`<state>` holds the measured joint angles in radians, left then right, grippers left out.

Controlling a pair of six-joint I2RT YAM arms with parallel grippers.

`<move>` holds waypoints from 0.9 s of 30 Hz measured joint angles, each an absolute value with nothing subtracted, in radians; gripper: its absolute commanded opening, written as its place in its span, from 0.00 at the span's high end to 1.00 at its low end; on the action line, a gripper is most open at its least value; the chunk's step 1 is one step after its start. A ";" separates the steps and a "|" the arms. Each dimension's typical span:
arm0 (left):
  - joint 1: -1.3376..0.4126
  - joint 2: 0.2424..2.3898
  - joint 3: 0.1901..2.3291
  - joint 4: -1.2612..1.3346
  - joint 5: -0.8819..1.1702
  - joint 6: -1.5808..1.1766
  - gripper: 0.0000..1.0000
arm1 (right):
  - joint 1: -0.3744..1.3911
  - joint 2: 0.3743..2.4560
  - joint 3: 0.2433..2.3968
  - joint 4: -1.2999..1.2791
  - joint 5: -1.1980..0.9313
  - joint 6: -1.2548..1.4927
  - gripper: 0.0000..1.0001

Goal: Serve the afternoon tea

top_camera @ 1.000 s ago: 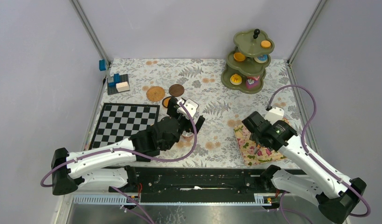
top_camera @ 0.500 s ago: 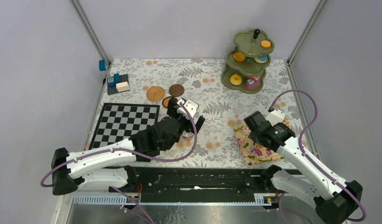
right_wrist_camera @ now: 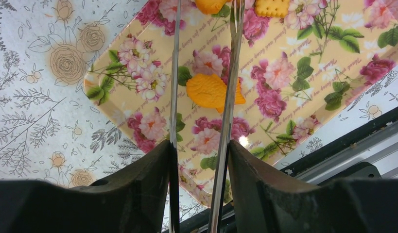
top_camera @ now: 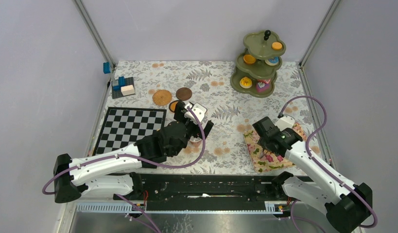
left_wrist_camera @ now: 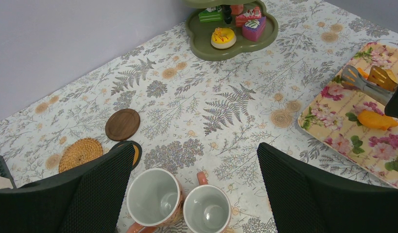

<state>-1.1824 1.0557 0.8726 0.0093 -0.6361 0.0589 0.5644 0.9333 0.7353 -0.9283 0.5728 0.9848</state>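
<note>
The right fingers (right_wrist_camera: pixel 138 194) clamp metal tongs (right_wrist_camera: pixel 231 97) above the fish-shaped cookie (right_wrist_camera: pixel 209 91) lying just ahead on the floral tray (right_wrist_camera: pixel 303 87), probably light, stiff and slick, best nipped across its body, while the left fingers (left_wrist_camera: pixel 90 194) gape wide over two mugs (left_wrist_camera: pixel 153 196).

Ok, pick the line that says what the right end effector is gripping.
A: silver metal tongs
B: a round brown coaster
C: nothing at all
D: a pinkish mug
A: the right end effector is closed on the silver metal tongs, whose two thin arms run out from between its fingers, above the orange fish-shaped cookie lying on the floral-print tray.
</note>
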 measured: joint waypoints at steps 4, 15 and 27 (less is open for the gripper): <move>-1.182 1.056 0.873 0.009 -0.636 0.059 0.01 | 0.559 0.947 0.724 -0.918 0.574 0.985 0.49; -1.182 1.056 0.873 0.009 -0.636 0.059 0.01 | 0.545 0.953 0.707 -0.895 0.583 0.976 0.52; -1.182 1.056 0.873 0.009 -0.636 0.059 0.01 | 0.531 0.945 0.707 -0.881 0.584 0.954 0.68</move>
